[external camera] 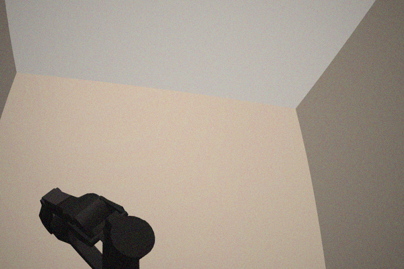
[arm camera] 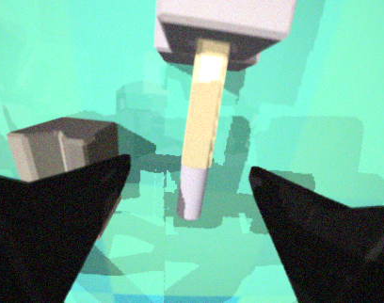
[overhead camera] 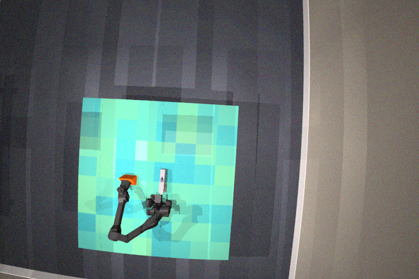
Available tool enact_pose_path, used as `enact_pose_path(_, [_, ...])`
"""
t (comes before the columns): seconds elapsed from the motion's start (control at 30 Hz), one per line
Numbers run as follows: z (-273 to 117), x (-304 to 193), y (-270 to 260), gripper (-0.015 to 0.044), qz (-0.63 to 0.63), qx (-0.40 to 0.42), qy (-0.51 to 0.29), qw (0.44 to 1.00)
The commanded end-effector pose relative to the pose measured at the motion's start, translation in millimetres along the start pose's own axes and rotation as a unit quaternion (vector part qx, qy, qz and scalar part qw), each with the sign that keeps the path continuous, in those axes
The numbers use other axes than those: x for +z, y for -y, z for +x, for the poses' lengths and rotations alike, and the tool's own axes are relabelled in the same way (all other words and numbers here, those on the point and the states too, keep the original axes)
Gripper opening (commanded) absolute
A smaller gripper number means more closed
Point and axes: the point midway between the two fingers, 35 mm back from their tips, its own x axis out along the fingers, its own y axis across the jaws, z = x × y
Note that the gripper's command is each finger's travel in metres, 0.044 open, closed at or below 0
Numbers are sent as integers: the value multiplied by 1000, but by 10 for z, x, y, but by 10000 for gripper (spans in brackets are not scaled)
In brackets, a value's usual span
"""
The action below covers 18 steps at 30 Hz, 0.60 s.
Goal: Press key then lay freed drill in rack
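Note:
The drill (arm camera: 201,118) is a cream rod with a pale lavender end. It sticks out of a pinkish-white housing (arm camera: 226,16) (overhead camera: 162,186), toward my gripper. A small dark piece (overhead camera: 161,179) on the housing may be the key. My gripper (arm camera: 191,167) is open, with one black finger on each side of the drill's free end and a gap on both sides. In the top view the wrist hides the fingertips. A grey-brown block (arm camera: 44,151) with a notch, which looks like the rack, stands beyond the left finger, partly covered by it.
The patterned green and blue table top (overhead camera: 224,116) carries the arm and the housing. An orange wedge-shaped piece (overhead camera: 130,179) is at the arm's base end, left of the housing. The exterior view shows only dark arm parts (external camera: 94,217) against the walls.

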Motion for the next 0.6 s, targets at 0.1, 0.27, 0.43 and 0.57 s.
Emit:
enact_pose_path(0.1, [16,38,-2,440,1,-1,-1,1000])
enact_pose_path(0.27, [25,62,-3,440,1,-1,-1,1000])
enact_pose_path(0.43, [34,84,-4,440,1,-1,-1,1000])
enact_pose_path(0.57, [41,101,-5,440,1,-1,-1,1000])
